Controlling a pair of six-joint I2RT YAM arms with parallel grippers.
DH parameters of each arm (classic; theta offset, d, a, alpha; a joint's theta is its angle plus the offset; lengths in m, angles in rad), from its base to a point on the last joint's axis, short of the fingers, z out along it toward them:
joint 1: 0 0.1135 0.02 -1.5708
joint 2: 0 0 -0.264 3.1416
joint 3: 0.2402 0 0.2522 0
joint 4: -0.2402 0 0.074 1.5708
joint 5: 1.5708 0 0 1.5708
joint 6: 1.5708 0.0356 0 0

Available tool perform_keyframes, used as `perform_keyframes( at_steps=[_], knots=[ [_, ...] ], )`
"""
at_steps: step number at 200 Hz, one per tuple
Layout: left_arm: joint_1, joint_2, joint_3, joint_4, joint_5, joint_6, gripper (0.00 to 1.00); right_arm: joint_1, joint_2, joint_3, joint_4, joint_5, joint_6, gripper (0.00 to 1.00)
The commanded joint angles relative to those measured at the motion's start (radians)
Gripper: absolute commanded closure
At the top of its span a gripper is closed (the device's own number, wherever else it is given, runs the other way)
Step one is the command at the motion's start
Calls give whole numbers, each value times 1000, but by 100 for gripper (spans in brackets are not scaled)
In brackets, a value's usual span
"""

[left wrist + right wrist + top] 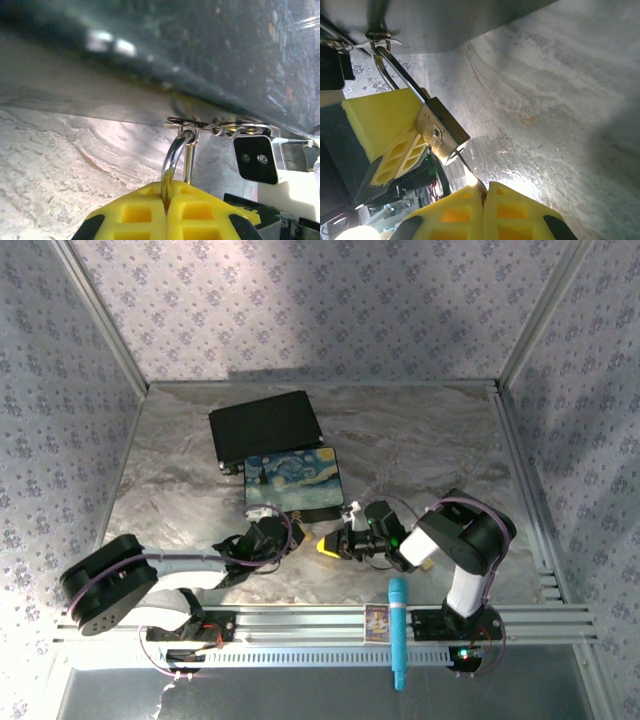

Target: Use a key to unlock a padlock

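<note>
The padlock (437, 132) hangs over the near half of the tabletop (420, 440), pinched by the left hand (166, 192). From the right, the right hand (482, 192) is clamped on the key (466, 169), whose blade meets the lock's underside. Just beyond, the shackle (175, 155) threads the hasp (215, 127) of the starry-night box (292, 480). Insertion looks only just begun, with turning left. The keyhole is hidden.

Overhead looks down; both wrist views closely share the padlock (439, 133).
</note>
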Motion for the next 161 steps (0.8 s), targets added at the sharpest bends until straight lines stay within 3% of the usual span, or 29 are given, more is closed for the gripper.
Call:
perform_keyframes(
  at_steps=[1,32,79,136,161],
  knots=[
    [-36,-1,24,41,133,22,100,-52,-9,46,19,-22,-36,100],
    [-40,25,22,71,146,15,100,-36,-18,60,-25,-33,-62,100],
    [-54,108,27,171,176,-9,100,-41,47,69,90,-38,-4,100],
    [-60,68,14,114,168,18,100,-94,-2,69,-20,-62,-48,100],
    [-87,79,47,74,173,42,100,-65,1,106,-25,-46,-32,100]
  ],
)
